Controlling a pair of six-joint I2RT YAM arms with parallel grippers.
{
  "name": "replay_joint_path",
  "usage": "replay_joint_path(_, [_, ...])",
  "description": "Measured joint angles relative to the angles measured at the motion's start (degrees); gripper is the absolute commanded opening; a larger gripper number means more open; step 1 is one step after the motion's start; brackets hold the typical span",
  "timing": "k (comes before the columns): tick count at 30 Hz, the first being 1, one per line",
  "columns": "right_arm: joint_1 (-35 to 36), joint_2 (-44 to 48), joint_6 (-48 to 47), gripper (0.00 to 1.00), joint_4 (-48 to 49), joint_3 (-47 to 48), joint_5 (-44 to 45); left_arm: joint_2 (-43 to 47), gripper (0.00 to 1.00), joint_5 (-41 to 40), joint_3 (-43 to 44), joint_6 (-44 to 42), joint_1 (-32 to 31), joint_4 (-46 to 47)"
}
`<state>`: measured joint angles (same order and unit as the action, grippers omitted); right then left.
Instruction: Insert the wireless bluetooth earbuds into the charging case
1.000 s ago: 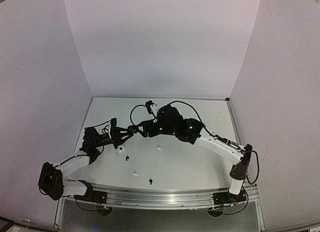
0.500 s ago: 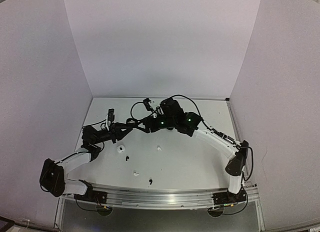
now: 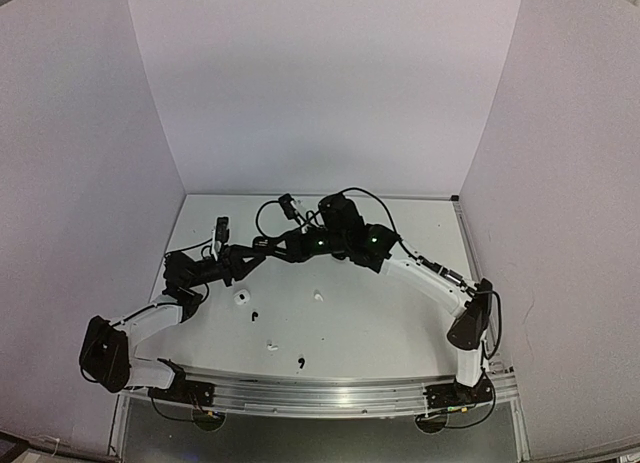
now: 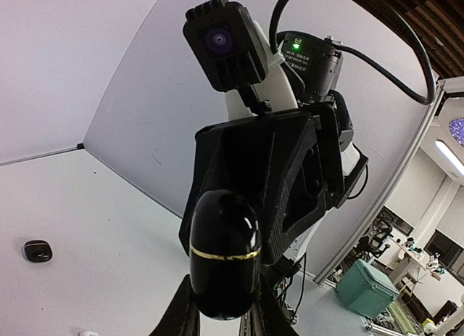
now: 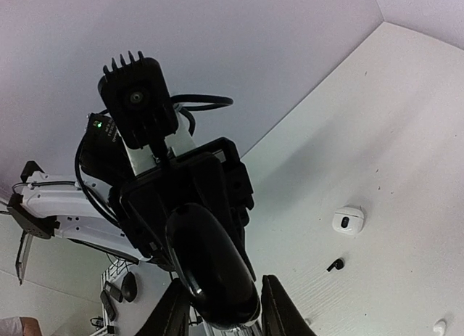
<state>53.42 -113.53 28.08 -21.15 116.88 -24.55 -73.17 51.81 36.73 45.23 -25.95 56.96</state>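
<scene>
A glossy black charging case (image 4: 225, 252) with a gold seam is held in mid-air between both arms, lid closed. My left gripper (image 4: 223, 307) is shut on its lower end. My right gripper (image 5: 226, 310) faces it from the other side, its fingers against the sides of the same case (image 5: 210, 267). The two grippers meet above the table's left middle (image 3: 265, 251). Below them on the table lie a black earbud (image 3: 254, 315), a white earbud (image 3: 269, 345), another black earbud (image 3: 300, 362) and a white one (image 3: 319, 295).
A white case (image 5: 348, 220) with a dark spot on top sits on the table near the black earbud (image 5: 334, 265). A small black case (image 4: 38, 250) lies further off on the white table. White walls enclose the table on three sides.
The left arm lifted the black case off the table. The right arm barely moved, its gripper already reaching left to the case.
</scene>
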Motion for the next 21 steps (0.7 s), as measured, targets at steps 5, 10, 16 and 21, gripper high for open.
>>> replay_joint_path(5, [-0.45,-0.49,0.09,0.10,0.94,0.00,-1.88,-0.09,0.00,0.08,0.02,0.65,0.15,0.15])
replay_joint_path(10, [-0.67,-0.49,-0.09,0.00,1.07,0.00,-3.16,-0.09,0.00,0.09,0.02,1.29,0.13,0.60])
replay_joint_path(16, [-0.95,-0.48,0.02,0.00,2.36,-0.92,-3.45,-0.09,0.63,-0.35,0.02,0.99,0.14,0.08])
replay_joint_path(21, [-1.44,-0.33,0.53,0.00,3.71,-4.22,-2.65,-0.09,0.99,-0.76,0.00,-2.33,0.06,-1.60])
